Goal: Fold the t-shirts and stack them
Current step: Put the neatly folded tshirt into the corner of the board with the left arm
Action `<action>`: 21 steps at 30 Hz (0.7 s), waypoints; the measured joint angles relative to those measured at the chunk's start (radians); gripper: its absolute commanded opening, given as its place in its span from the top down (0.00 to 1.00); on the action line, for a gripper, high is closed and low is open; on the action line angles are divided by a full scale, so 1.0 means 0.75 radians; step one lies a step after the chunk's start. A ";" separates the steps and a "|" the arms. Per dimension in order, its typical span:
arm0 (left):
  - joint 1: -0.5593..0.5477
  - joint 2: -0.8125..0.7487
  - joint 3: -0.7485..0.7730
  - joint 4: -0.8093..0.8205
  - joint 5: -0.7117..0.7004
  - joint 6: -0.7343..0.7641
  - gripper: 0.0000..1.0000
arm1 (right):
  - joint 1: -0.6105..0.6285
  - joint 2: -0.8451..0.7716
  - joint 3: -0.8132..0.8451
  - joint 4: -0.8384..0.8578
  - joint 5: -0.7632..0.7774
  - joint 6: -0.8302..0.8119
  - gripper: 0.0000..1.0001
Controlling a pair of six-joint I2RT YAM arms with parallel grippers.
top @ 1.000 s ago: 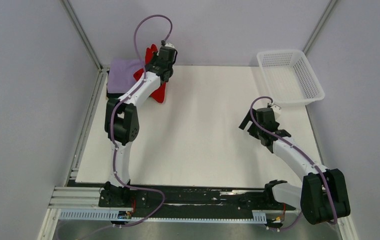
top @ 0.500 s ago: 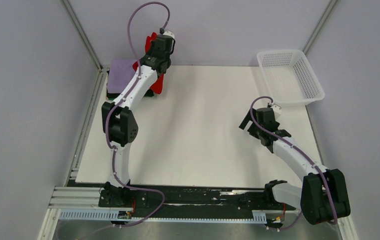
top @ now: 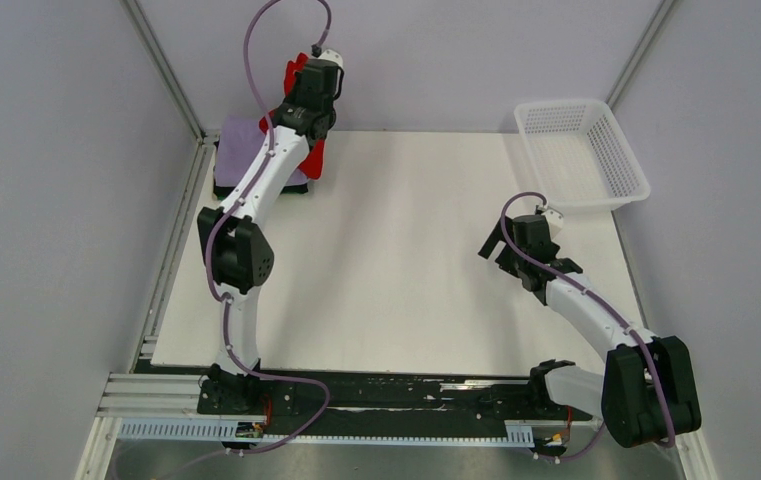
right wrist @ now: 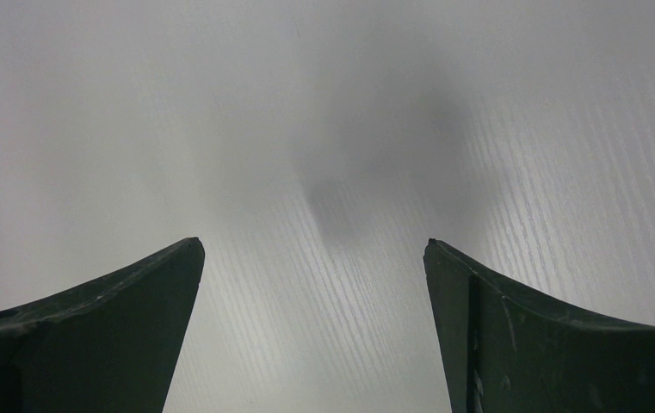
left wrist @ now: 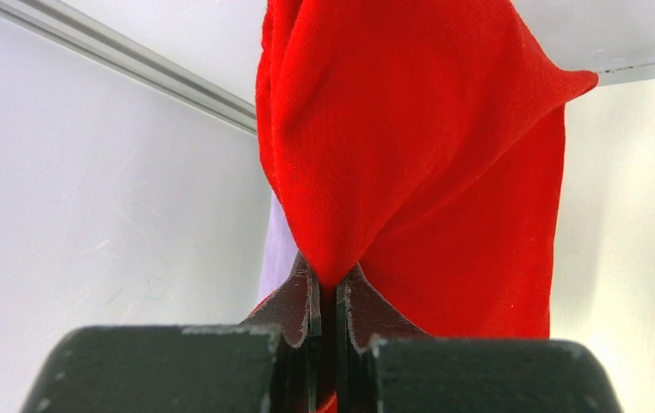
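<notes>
left gripper [left wrist: 327, 280]: jaws pinched tight on a bunched fold of the red t-shirt [left wrist: 410, 155], only a thin slit between them; raised off the counter at the 11 o'clock corner
red t-shirt: hangs from the left gripper in a loose drape, not flat; in the top view, red cloth shows above the wrist and below it at [top: 315, 158], at the 3 o'clock edge of the stack
lavender t-shirt [top: 241, 150]: folded flat at the 11 o'clock corner of the counter, partly hidden by the left arm; a pale sliver of it shows behind the red cloth in the left wrist view
dark t-shirt [top: 228, 187]: only a dark edge shows under the lavender one, along its 6 o'clock side; colour too dark to call green or black
stack: lavender on top of dark; whether the red cloth touches it – cannot tell
right gripper [right wrist: 313, 243]: jaws spread wide, nothing between them – bare counter below with a soft shadow
right arm: bent, gripper over the counter at about 4 o'clock from centre, well apart from the shirts
counter [top: 406, 250]: white, faint wood grain in the right wrist view
basket [top: 624, 150]: white mesh, at the 1 o'clock corner, hanging partly over the counter's edge, nothing seen in it
cables: purple, one looping above each wrist
</notes>
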 measured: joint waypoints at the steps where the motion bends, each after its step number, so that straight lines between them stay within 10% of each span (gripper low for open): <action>1: 0.007 0.000 0.000 -0.002 0.004 -0.001 1.00 | 0.000 0.007 0.003 0.000 -0.001 0.000 0.00; 21: 0.344 0.113 -0.099 -0.011 0.172 -0.143 0.94 | 0.000 0.099 0.038 0.003 0.001 -0.010 0.00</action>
